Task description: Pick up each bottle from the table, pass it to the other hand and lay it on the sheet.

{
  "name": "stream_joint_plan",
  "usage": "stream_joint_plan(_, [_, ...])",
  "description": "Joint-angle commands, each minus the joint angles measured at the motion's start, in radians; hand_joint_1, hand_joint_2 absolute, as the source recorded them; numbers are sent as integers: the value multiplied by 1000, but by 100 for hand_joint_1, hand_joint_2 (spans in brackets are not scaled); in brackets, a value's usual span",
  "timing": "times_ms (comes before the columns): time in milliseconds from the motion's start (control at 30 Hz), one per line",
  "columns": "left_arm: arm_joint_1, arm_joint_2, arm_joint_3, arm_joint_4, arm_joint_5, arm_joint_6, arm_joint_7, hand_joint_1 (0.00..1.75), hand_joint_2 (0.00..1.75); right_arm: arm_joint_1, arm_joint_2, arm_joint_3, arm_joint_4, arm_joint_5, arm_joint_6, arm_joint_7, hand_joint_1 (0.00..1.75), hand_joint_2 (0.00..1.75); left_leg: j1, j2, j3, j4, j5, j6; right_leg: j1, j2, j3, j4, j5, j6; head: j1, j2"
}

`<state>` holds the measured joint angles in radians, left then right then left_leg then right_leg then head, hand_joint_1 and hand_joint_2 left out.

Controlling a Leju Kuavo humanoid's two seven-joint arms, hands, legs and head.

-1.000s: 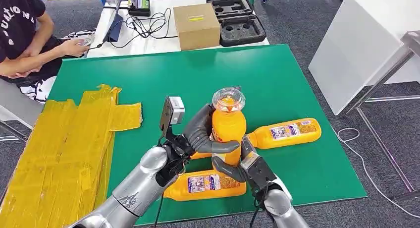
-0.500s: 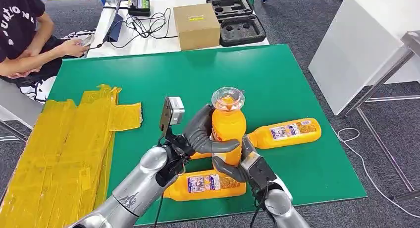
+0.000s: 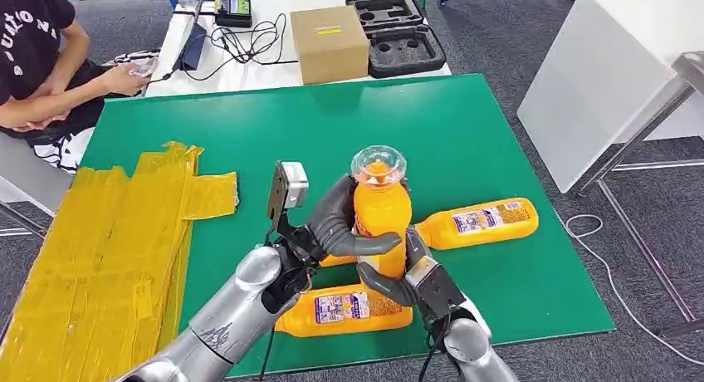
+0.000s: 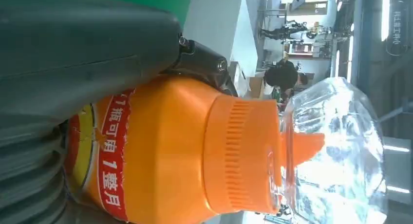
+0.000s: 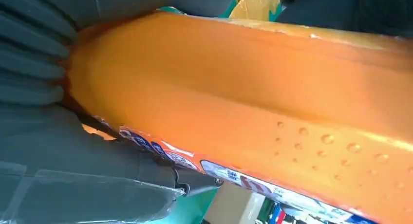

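Observation:
An orange bottle [image 3: 382, 220] with a clear cup-like cap [image 3: 378, 164] stands upright in the air above the green table [image 3: 465, 124]. My left hand [image 3: 340, 228] wraps around its upper body and my right hand [image 3: 397, 278] grips its lower part. The left wrist view shows the bottle's neck [image 4: 195, 151], the clear cap [image 4: 336, 151] and my left hand [image 4: 73, 53] on the label. In the right wrist view my right hand [image 5: 58, 151] lies against the bottle's side [image 5: 272, 112]. The yellow sheet [image 3: 108, 241] covers the table's left part.
Three more orange bottles lie on the table, one at the right [image 3: 477, 222], one near the front edge [image 3: 344, 309] and one mostly hidden under my hands. A seated person [image 3: 41, 66] is at the far left. A cardboard box [image 3: 330, 43] and black trays [image 3: 398, 33] sit on the white table behind.
The held bottle has edged slightly up and to the left, with both hands still on it. The lying bottles have not moved.

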<state>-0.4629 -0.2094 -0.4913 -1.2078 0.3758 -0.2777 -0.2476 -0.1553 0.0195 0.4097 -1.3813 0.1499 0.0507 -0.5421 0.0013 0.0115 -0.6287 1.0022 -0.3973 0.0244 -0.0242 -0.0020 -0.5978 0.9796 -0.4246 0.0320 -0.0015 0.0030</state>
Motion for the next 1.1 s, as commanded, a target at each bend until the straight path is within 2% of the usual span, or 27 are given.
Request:
stream_joint_plan(33, [-21,13,13,77,-3,11,4,175,175,-25,4,-18,-10,5,-7,-11,175,175,0,0,2,0,-1,-1,0,1,2,-1,0,-1,0,0])
stream_joint_plan(233, [-21,13,13,77,-3,11,4,175,175,-25,4,-18,-10,5,-7,-11,175,175,1,0,3,0,-1,-1,1,1,3,-1,-1,-2,0,0])
stream_joint_plan(333, [1,22,18,61,-23,25,-13,175,175,7,3,-29,-35,25,-36,-19,175,175,0,0,3,0,-1,-1,0,1,3,-1,-1,-2,0,0])
stream_joint_plan(367, [15,30,25,51,-34,30,-27,175,175,28,1,-34,-52,37,-53,-27,0,175,1,0,5,0,-2,-2,1,1,5,-1,-1,-2,0,0])
stream_joint_plan(500, [44,45,80,14,-52,45,-58,175,175,48,-24,-39,-94,46,-87,-50,0,175,1,1,5,-1,-2,-1,1,1,5,-1,-1,-2,0,0])
stream_joint_plan(600, [29,63,108,-5,-80,63,-62,175,175,64,-51,-61,-154,70,-128,-25,0,175,0,0,2,0,-1,-1,0,1,2,0,-1,-2,0,0])
stream_joint_plan(667, [25,88,130,-23,-151,116,-87,175,175,105,-69,-110,-228,47,-116,12,0,175,2,1,6,2,-4,-2,2,2,6,0,-3,-4,0,0])
stream_joint_plan(767, [32,99,177,-53,-231,153,-90,175,175,138,-112,-172,-293,34,-86,14,0,175,1,-1,2,0,-1,-1,1,-1,2,0,-1,-2,0,0])
stream_joint_plan(833, [26,127,197,-72,-394,264,-92,175,175,161,-153,-211,-315,3,-81,7,0,175,1,-3,3,1,-2,-1,1,-2,3,0,-2,-2,0,0])
stream_joint_plan(900, [20,165,241,-86,-557,351,-84,175,175,185,-152,-251,-338,-7,-48,-2,0,175,1,-3,3,0,-2,-1,1,-3,4,-1,-2,-2,0,0])
stream_joint_plan(1000, [18,182,301,-89,-621,335,-90,175,175,183,-141,-266,-342,-7,-12,-1,0,175,1,0,4,0,-3,-2,1,1,4,0,-2,-3,0,0])
stream_joint_plan(1100, [-18,230,340,-79,-764,416,-66,175,175,183,-164,-288,-348,-19,22,19,0,175,1,0,2,1,-2,-2,1,1,1,0,-1,-2,-1,0])
